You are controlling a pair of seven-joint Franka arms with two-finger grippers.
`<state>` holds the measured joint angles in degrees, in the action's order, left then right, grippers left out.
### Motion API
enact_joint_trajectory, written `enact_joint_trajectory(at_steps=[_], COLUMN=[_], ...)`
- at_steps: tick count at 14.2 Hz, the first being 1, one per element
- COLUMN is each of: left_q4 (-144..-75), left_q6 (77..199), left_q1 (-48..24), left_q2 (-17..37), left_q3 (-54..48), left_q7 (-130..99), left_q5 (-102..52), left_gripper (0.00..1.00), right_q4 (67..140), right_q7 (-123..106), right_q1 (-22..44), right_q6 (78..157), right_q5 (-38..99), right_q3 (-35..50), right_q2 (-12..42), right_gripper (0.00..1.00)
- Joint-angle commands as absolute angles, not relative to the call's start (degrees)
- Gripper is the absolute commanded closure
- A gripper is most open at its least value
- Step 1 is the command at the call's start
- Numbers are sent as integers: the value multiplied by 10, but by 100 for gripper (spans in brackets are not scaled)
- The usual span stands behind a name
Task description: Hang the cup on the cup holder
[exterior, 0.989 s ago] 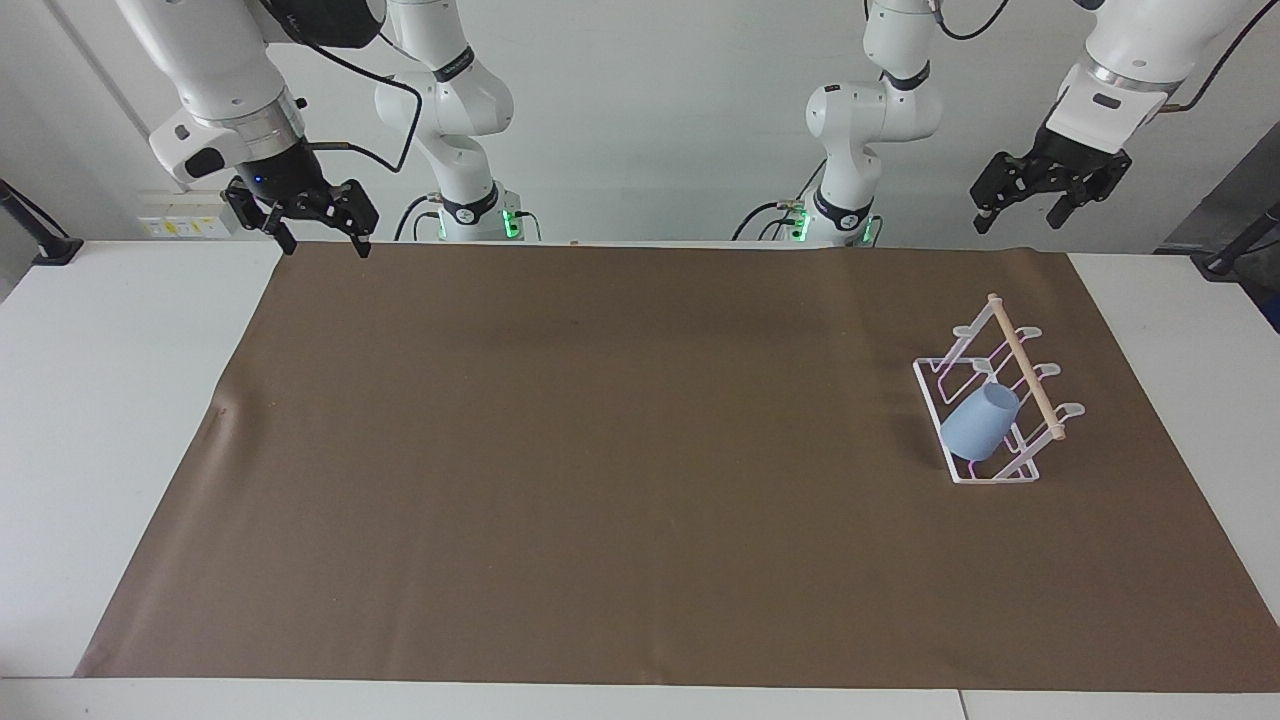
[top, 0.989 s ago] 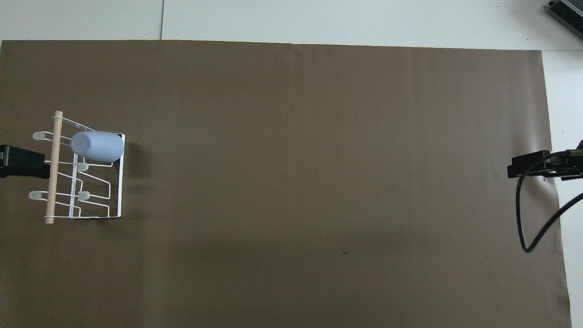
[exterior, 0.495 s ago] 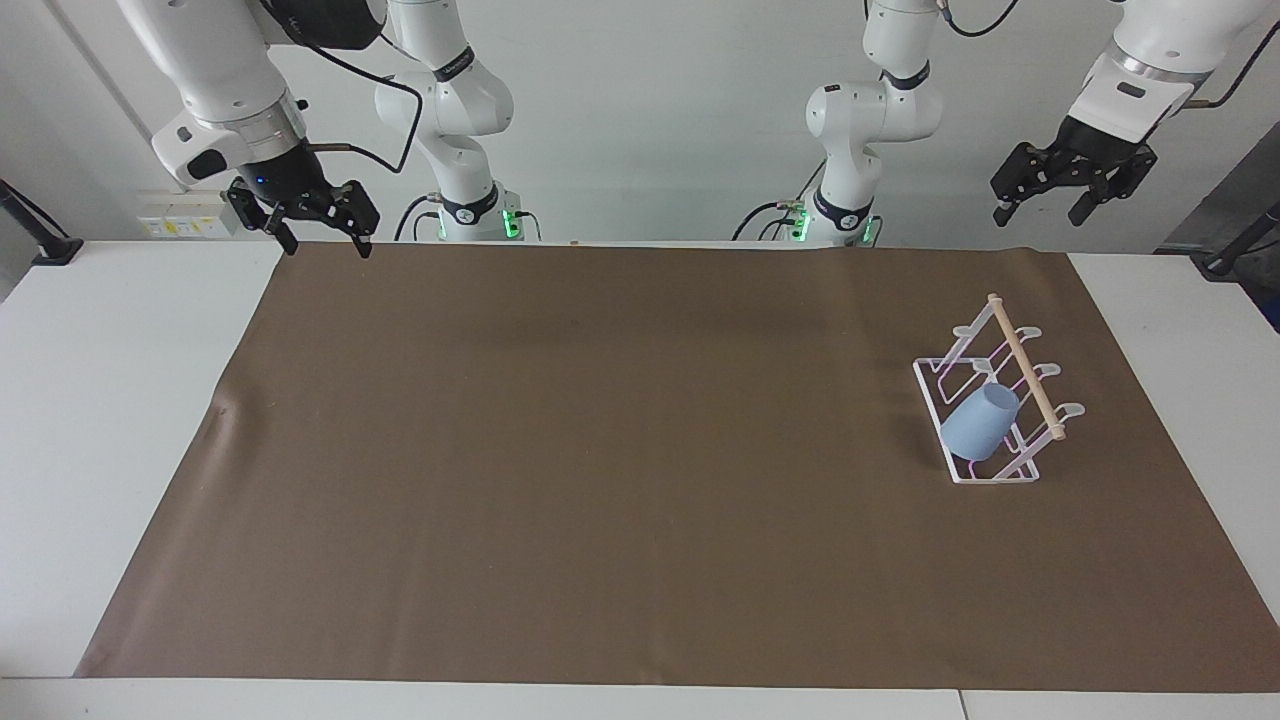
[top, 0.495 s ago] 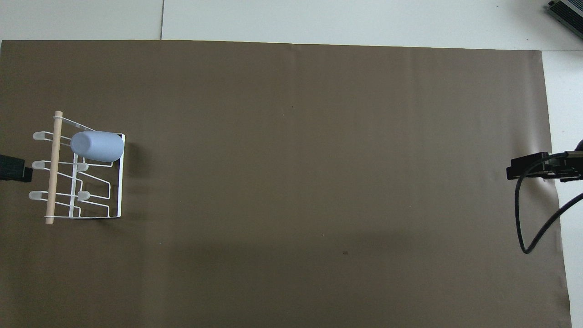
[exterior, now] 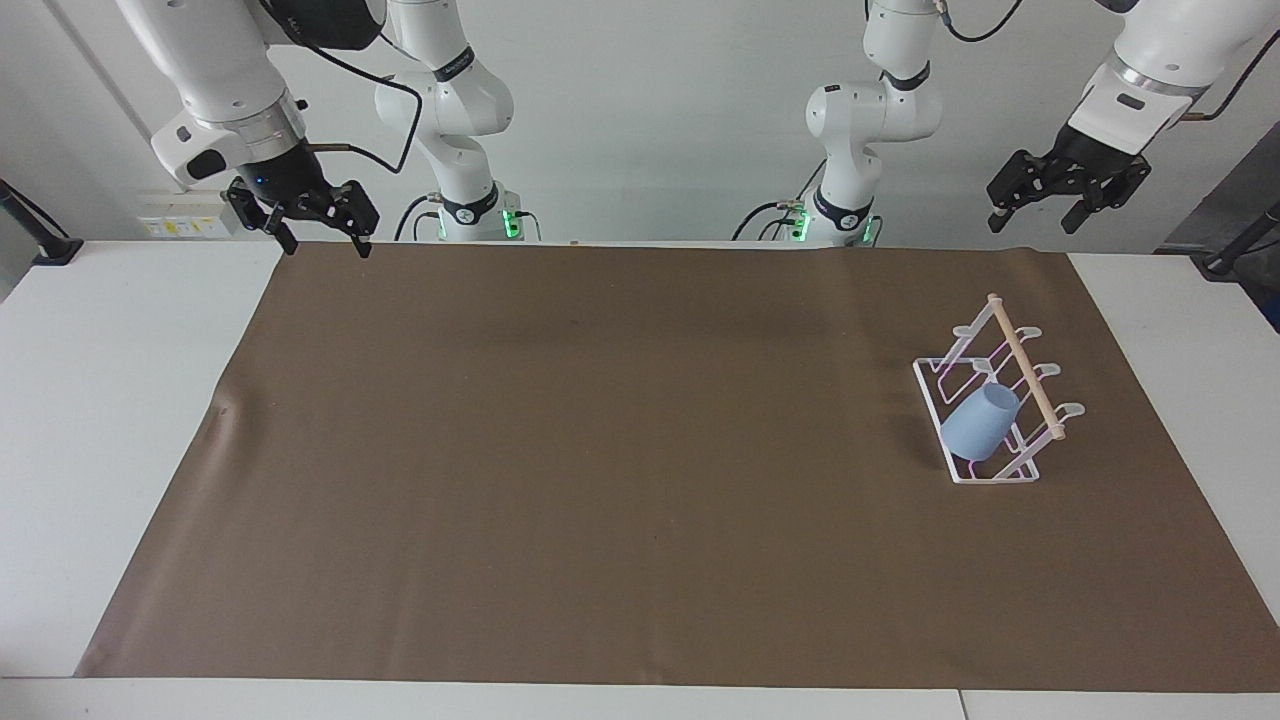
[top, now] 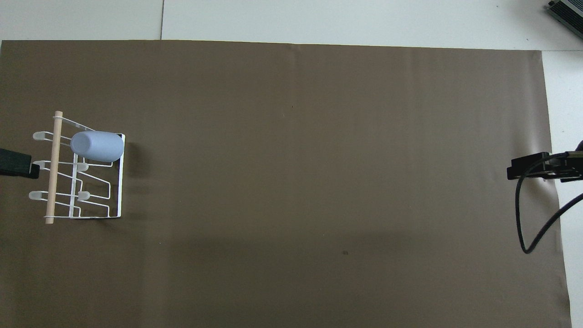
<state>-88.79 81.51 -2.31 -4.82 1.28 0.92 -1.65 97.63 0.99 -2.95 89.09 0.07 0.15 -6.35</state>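
High over the left arm's end of the table, left gripper (exterior: 1043,212) hangs empty, fingers spread | right gripper (exterior: 318,240) waits raised over the mat (exterior: 600,450) edge at its own end, fingers apart | cup (exterior: 980,424) sits tilted on a prong of cup holder (exterior: 1000,400) | holder rests on mat, toward the left arm's end.

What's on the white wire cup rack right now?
A light-blue plastic tumbler sits tilted over a slanted prong of the white wire rack, base up. The prong inside it is hidden; the other prongs are bare.
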Motion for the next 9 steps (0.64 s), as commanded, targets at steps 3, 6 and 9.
enact_joint_trajectory(at_steps=[3,6,9], left_q4=[-831,-817,-817], left_q6=[782,774,774], left_q1=[-17,-17,-17], left_q2=[-8,-1,-2], left_q3=[10,9,5], left_q7=[8,8,7], left_q5=[-23,-21,-17], left_gripper=[0,0,0], right_q4=[1000,1009,1009], right_q7=[13,3,4], right_q1=[-35,-38,-36], right_q6=[907,908,908], right_q5=[-17,-17,-17], right_q3=[6,4,5], right_q2=[-81,-86,-86], right_gripper=[0,0,0])
